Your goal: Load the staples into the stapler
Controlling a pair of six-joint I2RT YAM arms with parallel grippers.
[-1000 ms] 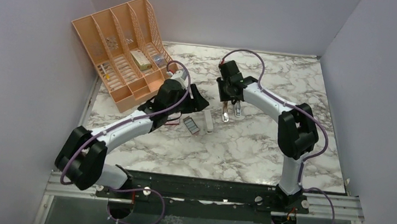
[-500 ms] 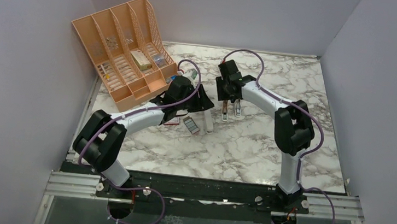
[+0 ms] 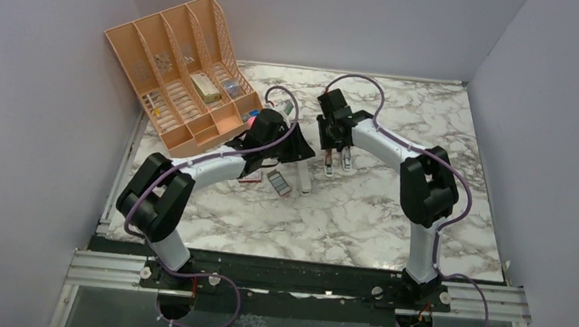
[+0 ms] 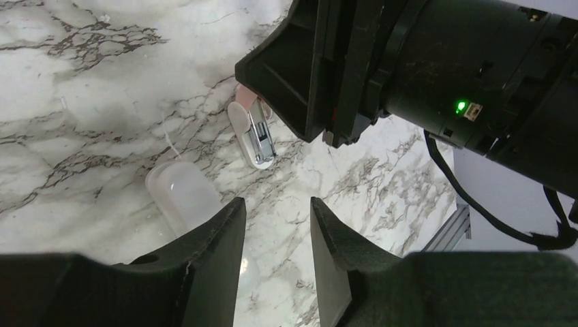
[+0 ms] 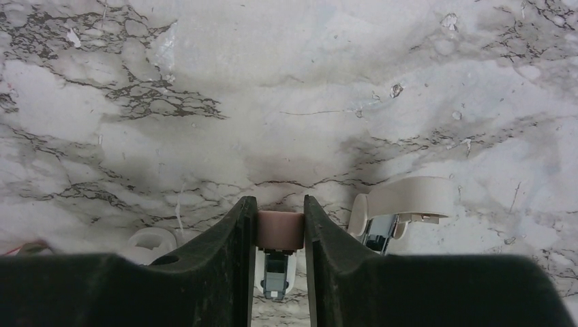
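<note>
The stapler (image 3: 326,165) lies opened out on the marble table, a second one (image 3: 346,162) beside it. My right gripper (image 3: 335,153) is shut on the stapler's pink end (image 5: 280,229); a second, cream and chrome stapler (image 5: 402,202) lies just to the right. My left gripper (image 3: 302,150) is open and empty, hovering over bare marble (image 4: 276,208) just left of the stapler (image 4: 252,133). The grey tray of staples (image 3: 279,182) and its red-and-white sleeve (image 3: 251,177) lie below the left wrist, out of both wrist views.
A long white translucent piece (image 3: 304,178) lies between the tray and the stapler; it also shows by my left finger (image 4: 183,195). An orange desk organiser (image 3: 182,81) holding small items stands at the back left. Grey walls close in the table.
My left arm has reached further right and back, bringing its open gripper close to the stapler. My right gripper has kept its hold on the stapler and barely moved.
</note>
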